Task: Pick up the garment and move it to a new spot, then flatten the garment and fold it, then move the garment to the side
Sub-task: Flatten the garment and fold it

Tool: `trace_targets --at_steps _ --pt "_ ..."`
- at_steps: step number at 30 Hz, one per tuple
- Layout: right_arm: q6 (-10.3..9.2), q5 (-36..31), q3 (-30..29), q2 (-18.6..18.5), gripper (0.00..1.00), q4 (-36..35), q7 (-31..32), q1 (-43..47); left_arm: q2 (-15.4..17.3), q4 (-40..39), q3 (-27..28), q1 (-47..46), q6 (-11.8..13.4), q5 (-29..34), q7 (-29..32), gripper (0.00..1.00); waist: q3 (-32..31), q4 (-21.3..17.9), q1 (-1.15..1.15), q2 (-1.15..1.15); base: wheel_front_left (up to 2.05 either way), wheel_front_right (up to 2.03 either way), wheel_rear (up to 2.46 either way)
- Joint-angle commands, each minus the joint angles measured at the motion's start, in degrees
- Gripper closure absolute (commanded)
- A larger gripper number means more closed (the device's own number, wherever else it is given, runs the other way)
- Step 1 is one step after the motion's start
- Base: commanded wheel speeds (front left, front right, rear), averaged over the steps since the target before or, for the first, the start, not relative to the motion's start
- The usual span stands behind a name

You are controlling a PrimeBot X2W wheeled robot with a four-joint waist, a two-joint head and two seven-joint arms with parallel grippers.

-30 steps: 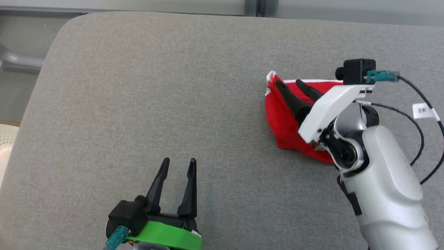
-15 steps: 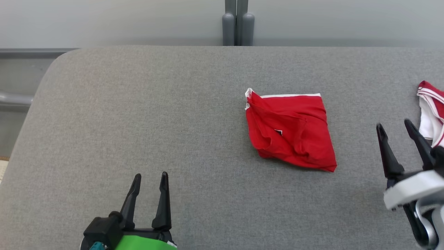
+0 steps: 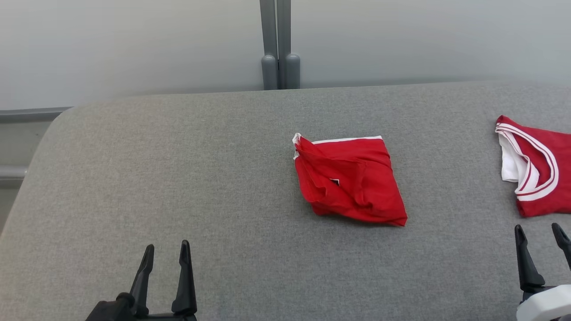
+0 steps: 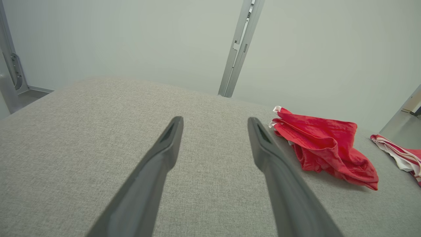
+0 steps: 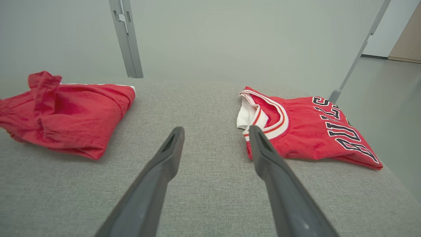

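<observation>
Hovering empty away from a loosely folded jersey, risking an undone fold

Holding the left gripper and the right gripper low at the near edge of the grey padded table, both with fingers spread wide and pinching nothing. Keeping well apart from the folded red jersey, which is lying mid-table with its top layers puffing up and one white-trimmed corner poking out. Risking, on any further grab, catching just the upper layer and dragging the fold open while sliding it sideways. Also risking confusion with the second red jersey, showing BULLS lettering and lying near the right gripper.
</observation>
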Motion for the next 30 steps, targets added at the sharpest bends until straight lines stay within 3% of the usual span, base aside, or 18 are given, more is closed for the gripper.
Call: trace_targets --at_steps 1,3,4,5,14,19,24,30 --pt "0.01 -0.4 0.4 0.1 0.0 -0.6 -0.2 -0.1 0.1 -0.1 0.3 1.0 -0.3 0.7 -0.1 0.0 -0.1 -0.3 0.0 0.0 0.0 0.0 0.0" --pt "0.01 0.3 1.2 0.3 0.0 -1.2 -0.2 -1.2 0.1 -0.3 0.5 1.0 -0.5 1.0 -0.1 0.0 0.4 -0.2 0.0 0.0 0.0 0.0 0.0" --pt "0.01 0.7 2.0 0.3 0.58 -1.0 -0.2 -1.7 0.1 -0.4 0.5 0.8 -0.5 1.1 -0.1 0.0 0.8 -0.1 0.0 0.0 0.0 0.0 0.0" --pt "0.01 1.0 3.0 0.0 1.0 -1.0 -0.2 -3.0 0.1 -0.5 0.5 0.3 -0.6 1.1 -0.1 0.0 1.4 0.0 0.0 0.0 0.0 0.0 0.0" --pt "0.01 -0.5 17.9 -2.0 1.0 11.5 0.2 -22.9 0.1 -0.4 -2.1 -5.1 -0.9 0.4 -0.1 0.0 8.8 4.1 0.0 0.0 0.0 0.0 0.0" --pt "0.01 0.6 24.0 0.3 1.0 21.2 0.3 -33.1 0.1 -0.1 -3.5 -7.1 0.1 -1.0 -0.1 0.0 11.6 7.2 0.0 0.0 0.0 0.0 0.0" --pt "0.01 2.7 31.5 2.5 1.0 29.0 -0.1 -38.1 0.1 -0.1 -4.5 -7.9 0.8 -2.0 -0.1 0.0 12.6 9.2 0.0 0.0 0.0 0.0 0.0" --pt "0.01 7.1 39.3 4.7 1.0 30.8 -0.2 -39.1 0.1 -0.2 -4.6 -8.1 1.4 -2.4 -0.1 0.0 12.6 9.5 0.0 0.0 0.0 0.0 0.0"
